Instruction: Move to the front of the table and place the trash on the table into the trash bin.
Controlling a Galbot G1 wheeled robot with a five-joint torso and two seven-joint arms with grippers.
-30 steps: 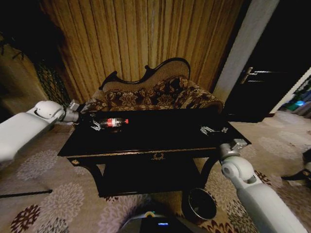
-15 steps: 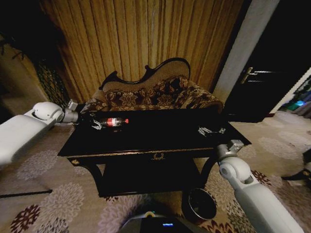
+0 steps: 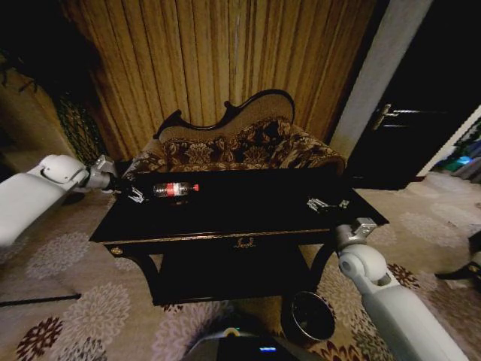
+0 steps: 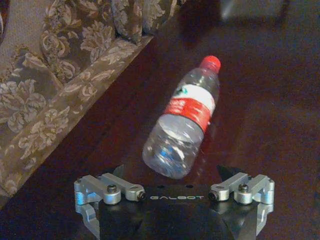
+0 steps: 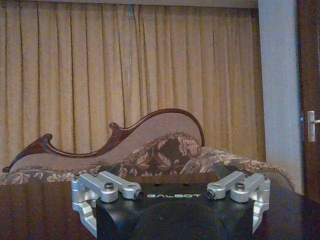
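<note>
Left gripper [image 4: 174, 176]: open, its fingers spread wide to either side of the black housing. Right gripper [image 5: 171, 200]: likewise open. Bottle [image 4: 183, 120]: label print too blurred to read. Trash bin [image 3: 313, 316]: inside too dark to make out. Desk [image 3: 248, 207]: lower shelf lost in shadow. Sofa [image 3: 248, 147]: seat hidden behind the desk.
</note>
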